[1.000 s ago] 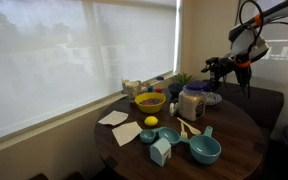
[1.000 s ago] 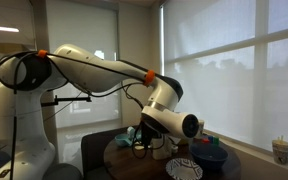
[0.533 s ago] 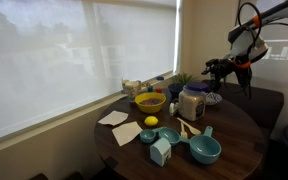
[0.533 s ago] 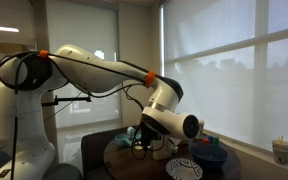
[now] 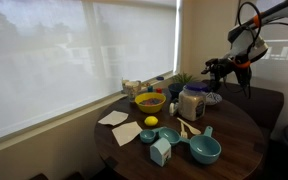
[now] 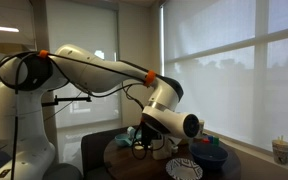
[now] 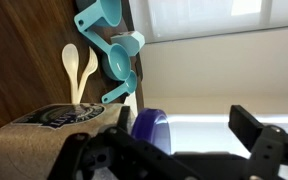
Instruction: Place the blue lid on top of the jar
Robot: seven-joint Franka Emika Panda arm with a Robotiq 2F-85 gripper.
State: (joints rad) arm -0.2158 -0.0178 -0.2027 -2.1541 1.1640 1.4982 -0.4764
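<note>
The jar (image 5: pixel 192 104), clear glass with cream contents and a dark top, stands on the round dark table (image 5: pixel 234 130). It also shows in the wrist view (image 7: pixel 19 150) at the lower left. My gripper (image 5: pixel 213 68) hangs in the air just beyond the jar, above its top. In the wrist view the gripper (image 7: pixel 174 140) is open wide. The blue lid (image 7: pixel 149 128) shows between the fingers, close beside one finger, with a wide gap to the other. I cannot tell whether it touches that finger.
A yellow bowl (image 5: pixel 149 101), a lemon (image 5: pixel 151 121), teal cups (image 5: pixel 199 148), a teal carton (image 5: pixel 161 150), wooden spoons (image 7: pixel 76 65) and napkins (image 5: pixel 114 118) lie on the table. The window with its blind stands right behind. A patterned disc (image 6: pixel 184 168) lies near the arm.
</note>
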